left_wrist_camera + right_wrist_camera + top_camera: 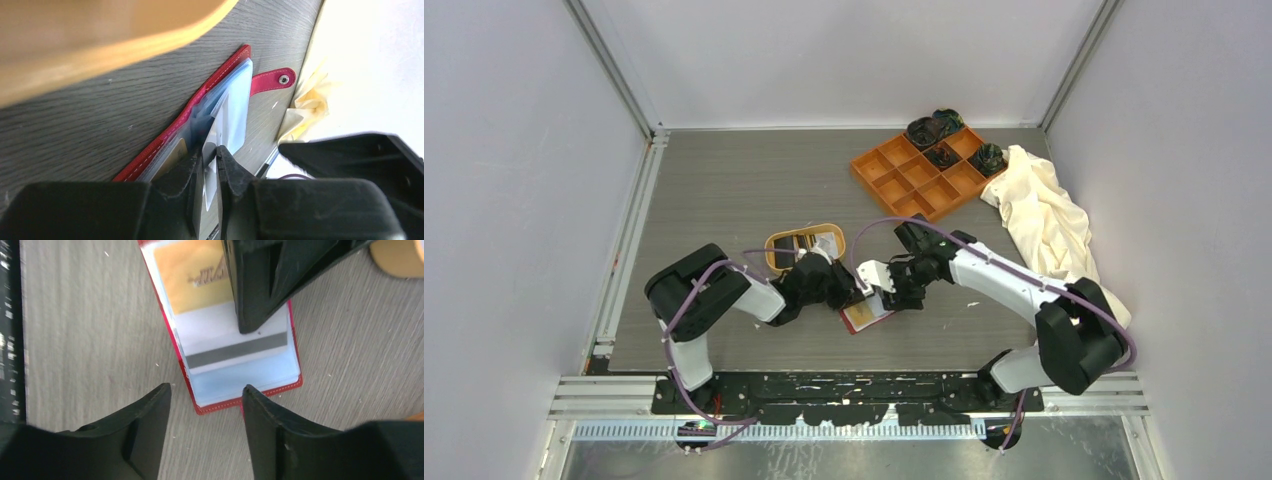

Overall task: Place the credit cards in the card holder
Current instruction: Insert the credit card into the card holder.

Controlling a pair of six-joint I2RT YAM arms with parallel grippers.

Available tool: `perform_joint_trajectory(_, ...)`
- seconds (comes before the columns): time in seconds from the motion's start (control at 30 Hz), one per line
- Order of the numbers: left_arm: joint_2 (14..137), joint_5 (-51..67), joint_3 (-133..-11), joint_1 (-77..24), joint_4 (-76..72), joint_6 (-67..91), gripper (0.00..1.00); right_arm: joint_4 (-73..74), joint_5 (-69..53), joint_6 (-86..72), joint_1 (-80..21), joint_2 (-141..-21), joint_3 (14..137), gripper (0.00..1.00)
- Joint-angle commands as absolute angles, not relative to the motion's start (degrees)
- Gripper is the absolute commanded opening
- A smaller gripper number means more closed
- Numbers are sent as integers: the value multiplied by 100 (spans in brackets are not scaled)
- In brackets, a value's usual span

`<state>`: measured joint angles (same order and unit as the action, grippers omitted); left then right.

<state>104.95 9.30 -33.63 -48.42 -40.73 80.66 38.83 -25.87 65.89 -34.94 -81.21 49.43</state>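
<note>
The red card holder (865, 316) lies open on the table between both grippers, its clear sleeves up (245, 377). A tan-gold card (195, 275) sits in its upper pocket. A white credit card (210, 330) with a grey stripe lies partly in the lower pocket. My left gripper (211, 150) has its jaws a narrow gap apart, open, with the white card's (214, 136) corner between them. My right gripper (205, 400) hovers open over the holder's near edge, holding nothing. More dark cards lie in the oval tan dish (773, 251).
The tan dish (100, 35) sits just beyond the left gripper. An orange twelve-compartment tray (894, 186) with dark items stands at the back right. A cream cloth (1044, 220) is bunched beside it. The holder's snap tab (272, 80) sticks out flat.
</note>
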Motion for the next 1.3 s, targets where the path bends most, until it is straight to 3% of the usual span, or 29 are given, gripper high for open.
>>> perform_joint_trajectory(0.0,10779,1037,-3331,-4870,-3668,7831,18,3765,-3701,6326,-3578,-7742,4979,53)
perform_joint_trajectory(0.13,10795,1046,-3300,-4870,-3761,7848,19,2916,-3638,5690,-4024,-7686,4712,20)
perform_joint_trajectory(0.27,10803,1063,-3267,-4861,-3800,7857,19,2238,-2918,5242,-4516,-7802,4537,10)
perform_joint_trajectory(0.73,10836,1145,-3204,-4834,-3998,7902,21,1252,-1506,5357,-5172,-8270,4158,7)
perform_joint_trajectory(1.27,10871,1315,-3121,-4764,-4250,7854,26,2439,-1081,6057,-4722,-8127,4482,6)
